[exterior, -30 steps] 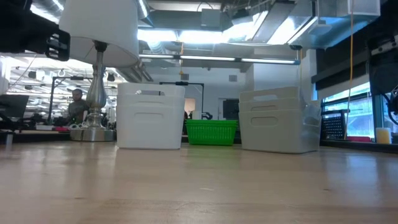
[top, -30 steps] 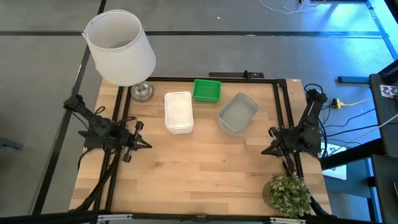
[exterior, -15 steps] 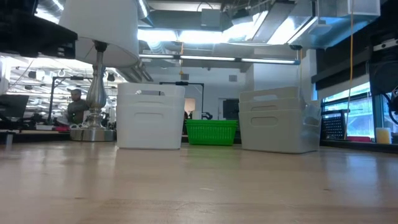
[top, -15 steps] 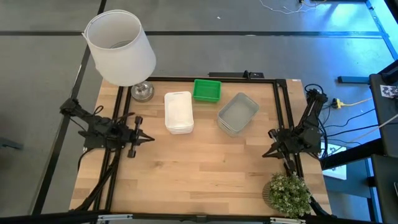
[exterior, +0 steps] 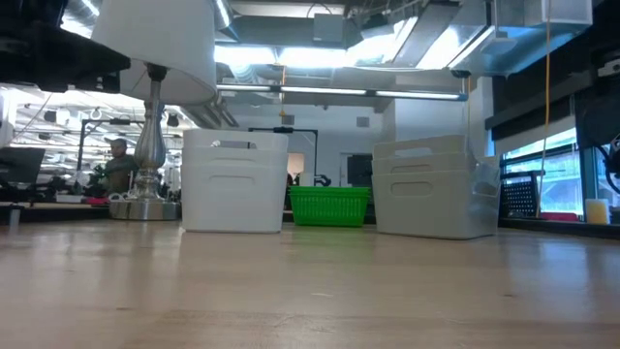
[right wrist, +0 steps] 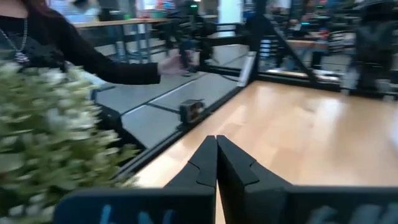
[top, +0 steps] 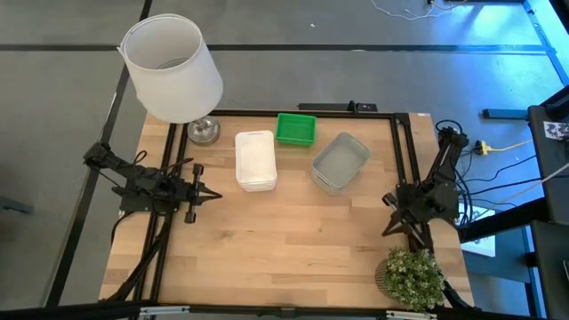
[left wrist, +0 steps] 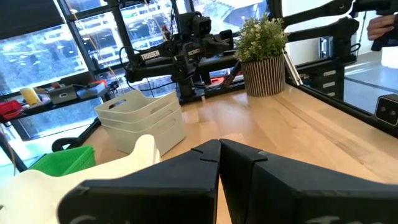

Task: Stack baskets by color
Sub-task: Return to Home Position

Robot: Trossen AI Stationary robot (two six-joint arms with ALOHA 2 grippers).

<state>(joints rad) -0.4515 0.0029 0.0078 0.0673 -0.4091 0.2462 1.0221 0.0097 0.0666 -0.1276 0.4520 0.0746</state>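
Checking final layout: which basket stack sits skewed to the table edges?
The grey stack, rightmost; it's turned diagonally, while the white stack and green stack sit square.

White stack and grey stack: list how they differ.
The white stack is plain white, while the grey stack is pale grey. The white stack sits square to the edges of the table, but the grey stack is turned at an angle. The white stack stands left of centre and the grey stack right of centre. Both are nested baskets, open side up, similar in height.
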